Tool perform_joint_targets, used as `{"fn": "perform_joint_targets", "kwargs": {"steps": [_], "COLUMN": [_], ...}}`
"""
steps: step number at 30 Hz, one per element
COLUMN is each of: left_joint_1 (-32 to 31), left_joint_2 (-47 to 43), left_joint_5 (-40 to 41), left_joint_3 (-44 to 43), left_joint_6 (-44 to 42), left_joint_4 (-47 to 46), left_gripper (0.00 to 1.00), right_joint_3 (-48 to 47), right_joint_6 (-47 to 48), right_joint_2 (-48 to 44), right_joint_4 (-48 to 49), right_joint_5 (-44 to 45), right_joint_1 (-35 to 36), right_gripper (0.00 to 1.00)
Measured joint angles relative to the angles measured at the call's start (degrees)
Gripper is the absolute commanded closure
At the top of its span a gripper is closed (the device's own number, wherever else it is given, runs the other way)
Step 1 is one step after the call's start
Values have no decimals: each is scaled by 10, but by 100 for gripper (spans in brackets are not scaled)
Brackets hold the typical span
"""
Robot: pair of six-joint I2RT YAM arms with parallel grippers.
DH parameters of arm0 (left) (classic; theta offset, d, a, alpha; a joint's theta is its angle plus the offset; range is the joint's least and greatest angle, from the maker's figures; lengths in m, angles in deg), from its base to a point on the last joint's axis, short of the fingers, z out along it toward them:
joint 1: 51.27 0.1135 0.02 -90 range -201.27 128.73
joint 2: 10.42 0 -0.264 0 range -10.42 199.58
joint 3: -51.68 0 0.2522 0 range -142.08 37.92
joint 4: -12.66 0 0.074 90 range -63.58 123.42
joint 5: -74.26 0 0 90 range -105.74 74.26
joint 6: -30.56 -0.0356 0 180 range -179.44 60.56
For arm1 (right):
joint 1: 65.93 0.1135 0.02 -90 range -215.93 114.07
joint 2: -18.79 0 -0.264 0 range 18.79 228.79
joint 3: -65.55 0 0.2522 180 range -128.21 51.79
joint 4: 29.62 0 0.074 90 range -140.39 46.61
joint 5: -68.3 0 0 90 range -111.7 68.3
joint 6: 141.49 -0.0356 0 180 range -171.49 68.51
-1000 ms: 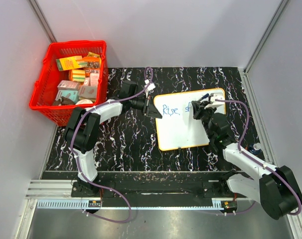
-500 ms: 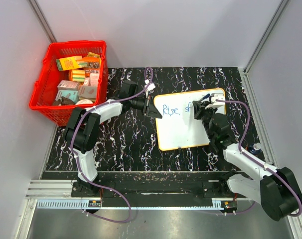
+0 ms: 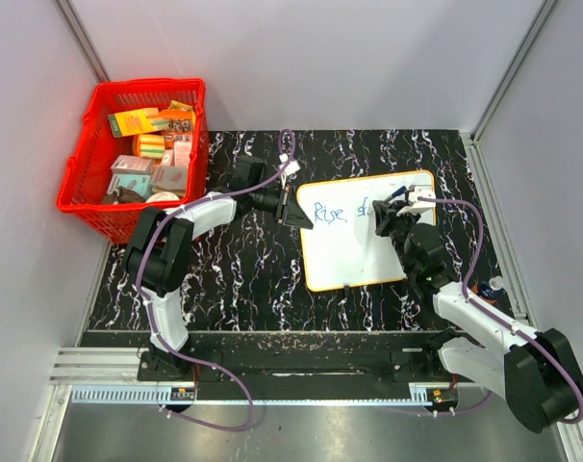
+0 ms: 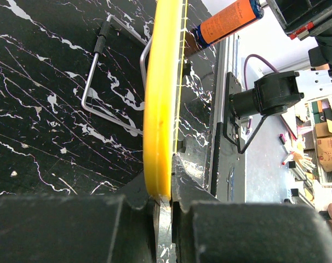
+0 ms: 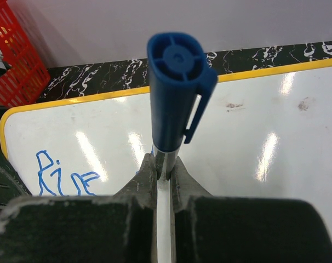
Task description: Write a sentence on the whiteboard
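Two arms meet over the whiteboard point(image 3: 359, 252), which sits on the black, white-veined bench point(image 3: 243, 274) right of centre, its orange-yellow rim all around. The left fingers point(image 3: 293, 210) reach in from the left and are closed onto the board's left edge near the far corner. The left wrist view shows the yellow rim point(image 4: 160, 109) edge-on, pinched between the two dark fingers point(image 4: 181, 178) with no gap showing. A bent wire bracket point(image 4: 100, 82) props the board up from behind.

The right fingers point(image 3: 383, 217) hang over the far right part of the board and are closed around a marker point(image 5: 177, 71). In the right wrist view its blue capped end with a clip points towards the camera, while the pale barrel runs down between the fingers point(image 5: 147, 178). The tip is hidden, so I cannot tell whether it touches the white surface point(image 5: 253, 126).

The sentence point(image 3: 328, 213) is thin blue handwriting along the far part of the board. It reads "Rise", then a few more strokes just beside the right fingers that are too small to read. The same "Rise" point(image 5: 62, 175) shows at the lower left of the right wrist view.

At the far left a red basket point(image 3: 152, 85) holds small boxes, well apart from the board.
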Motion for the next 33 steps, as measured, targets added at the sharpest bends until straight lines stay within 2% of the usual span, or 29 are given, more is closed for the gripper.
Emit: {"fn": "perform_joint_targets", "kwargs": {"steps": [16,33], "left_joint_1": [0,0], "left_joint_2": [1,2], "left_joint_5": [-1,-1], "left_joint_3": [-1,-1], "left_joint_6": [0,0], "left_joint_4": [0,1], "left_gripper": [100,100], "right_joint_3": [-2,-23], "right_joint_6": [-1,8], "right_joint_2": [-23,33], "right_joint_4": [-1,27], "right_joint_5": [0,1], "right_joint_1": [0,0], "right_gripper": [100,100]}}
